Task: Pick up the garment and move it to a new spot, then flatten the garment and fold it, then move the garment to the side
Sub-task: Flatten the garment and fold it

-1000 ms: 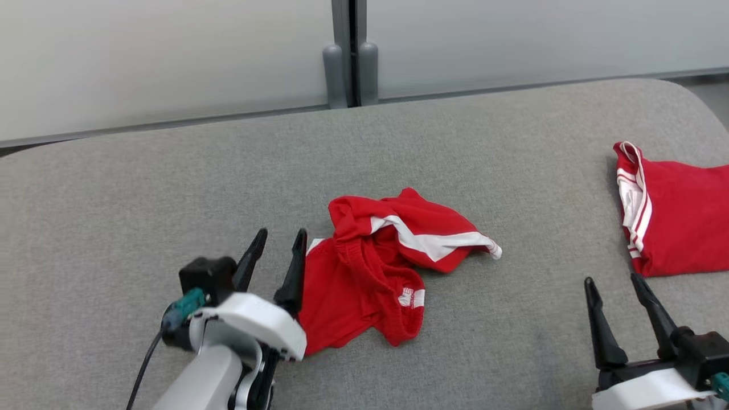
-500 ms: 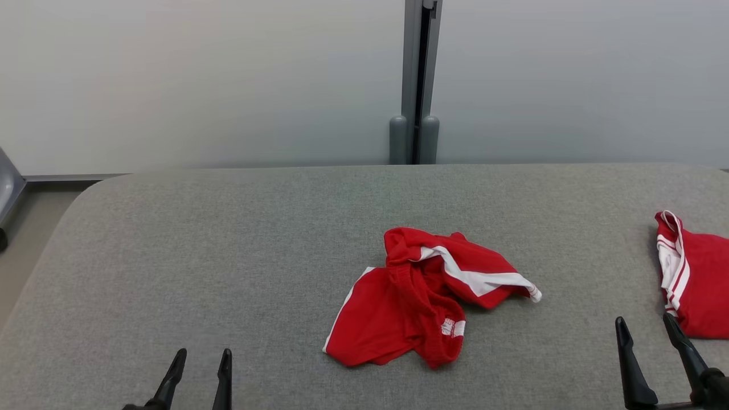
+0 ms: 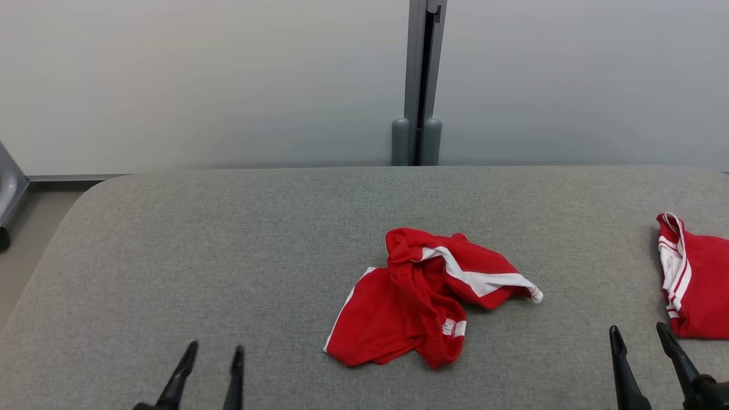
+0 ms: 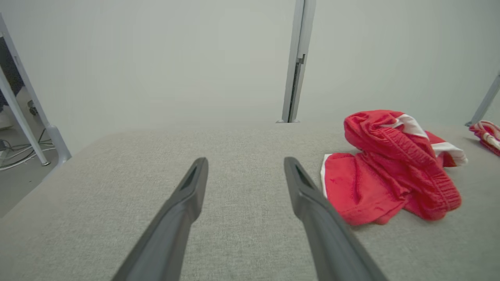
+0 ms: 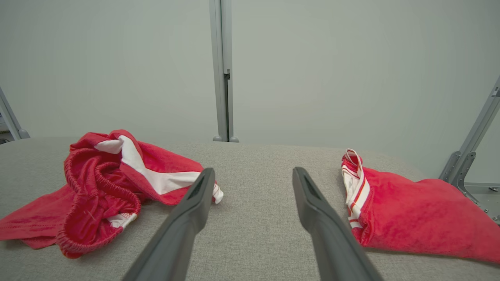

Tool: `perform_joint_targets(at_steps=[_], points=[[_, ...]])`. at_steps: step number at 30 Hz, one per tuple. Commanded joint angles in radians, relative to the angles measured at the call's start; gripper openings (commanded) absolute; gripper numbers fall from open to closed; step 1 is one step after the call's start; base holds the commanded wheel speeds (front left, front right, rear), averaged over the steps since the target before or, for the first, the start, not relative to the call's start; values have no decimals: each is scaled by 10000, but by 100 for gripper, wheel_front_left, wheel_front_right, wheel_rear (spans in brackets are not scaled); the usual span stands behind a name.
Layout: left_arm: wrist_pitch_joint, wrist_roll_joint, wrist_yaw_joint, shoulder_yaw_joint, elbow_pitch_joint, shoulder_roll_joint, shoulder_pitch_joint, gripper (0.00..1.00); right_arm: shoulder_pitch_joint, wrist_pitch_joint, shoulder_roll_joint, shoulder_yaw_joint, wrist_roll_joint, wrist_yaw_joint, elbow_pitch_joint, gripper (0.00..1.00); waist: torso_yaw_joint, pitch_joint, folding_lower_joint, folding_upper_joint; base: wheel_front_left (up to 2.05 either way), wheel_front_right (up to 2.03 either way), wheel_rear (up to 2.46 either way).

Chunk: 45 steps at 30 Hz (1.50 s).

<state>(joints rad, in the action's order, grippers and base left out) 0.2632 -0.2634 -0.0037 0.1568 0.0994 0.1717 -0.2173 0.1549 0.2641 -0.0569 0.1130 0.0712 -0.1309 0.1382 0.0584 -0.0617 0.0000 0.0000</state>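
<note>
A crumpled red garment [image 3: 421,299] with white stripes lies bunched near the middle of the grey padded table [image 3: 228,239]. It also shows at the right of the left wrist view as the garment [image 4: 386,179] and at the left of the right wrist view as the garment [image 5: 101,187]. My left gripper [image 3: 213,354] stands open at the lower left, well left of the garment, with nothing between its fingers [image 4: 187,199]. My right gripper [image 3: 639,336] stands open at the lower right, empty, between the two red pieces [image 5: 250,175].
A second red garment [image 3: 692,279] with white stripes lies folded at the table's right edge, also in the right wrist view [image 5: 410,218]. A grey post [image 3: 421,85] stands against the pale wall behind. The table's left corner [image 3: 85,196] drops to the floor.
The head camera has lifted, so more wall shows. My left gripper has drawn back from the garment's left edge toward the lower left. The garment lies as before.
</note>
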Motion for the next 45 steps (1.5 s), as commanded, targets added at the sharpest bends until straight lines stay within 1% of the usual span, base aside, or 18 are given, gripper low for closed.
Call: perform_joint_targets(at_steps=[1,4,6,9,12,14,19,20,22,26,28,31,32,33,34,38,40,45], points=[[15,311,-240,345,-310,-192,542,100,-112,1,-16,6,47,2,-48,100,-70,81,0,0,0,0,0],[-110,755,-651,1361,-556,-467,1240,100,-239,1,-11,-70,85,2,-81,100,-248,201,0,0,0,0,0],[-596,923,-883,2242,-701,-713,1907,100,-348,1,-8,-172,90,2,-105,100,-423,305,0,0,0,0,0],[-1431,878,-1045,3480,-689,-1030,2913,100,-558,1,-11,-344,123,2,-165,100,-768,554,0,0,0,0,0],[-2472,834,-1097,4516,-68,-1132,3833,100,-875,1,-3,-579,181,2,-200,100,-1242,1031,0,0,0,0,0],[-3109,991,-966,5051,503,-1151,4575,100,-1181,1,5,-770,269,2,-203,100,-1592,1452,0,0,0,0,0],[-4157,636,4,5974,2180,-1177,5759,100,-1717,0,20,-982,489,2,-18,100,-2396,2219,0,0,0,0,0],[-4157,636,4,5974,2180,-1177,5759,100,-1717,0,20,-982,489,2,-18,100,-2396,2219,0,0,0,0,0],[-4386,569,353,6235,2789,-1176,6119,100,-1821,1,33,-992,596,2,75,100,-2626,2383,0,0,0,0,0],[-4860,361,825,6618,3707,-1170,6563,100,-1874,1,47,-942,824,2,193,100,-2854,2589,0,0,0,0,0],[-5011,371,1004,6700,4207,-1175,6682,100,-1878,1,48,-933,929,2,215,100,-2881,2612,0,0,0,0,0],[-5362,251,948,6782,4914,-1163,6758,100,-1888,1,49,-903,1069,2,239,100,-2839,2599,0,0,0,0,0],[-5422,289,912,6832,5078,-1130,6800,46,-1898,1,48,-904,1093,2,251,100,-2809,2573,0,0,0,0,0],[-5427,248,838,6841,5192,-1113,6820,5,-1891,1,48,-909,1119,2,251,100,-2774,2538,0,0,0,0,0],[-5425,106,773,6807,5258,-1099,6797,0,-1880,1,47,-901,1131,2,249,100,-2732,2501,0,0,0,0,0],[-5094,-685,493,6530,4536,-1178,6856,0,-1790,1,45,-817,1140,2,219,100,-2512,2349,0,0,0,0,0],[-4763,-1096,601,6309,3786,-1228,7067,0,-1674,1,40,-755,1081,2,224,100,-2358,2239,0,0,0,0,0],[-4141,-2728,861,5449,1462,-1187,7494,0,-1437,1,39,-575,937,2,190,100,-1953,1888,0,0,0,0,0]])
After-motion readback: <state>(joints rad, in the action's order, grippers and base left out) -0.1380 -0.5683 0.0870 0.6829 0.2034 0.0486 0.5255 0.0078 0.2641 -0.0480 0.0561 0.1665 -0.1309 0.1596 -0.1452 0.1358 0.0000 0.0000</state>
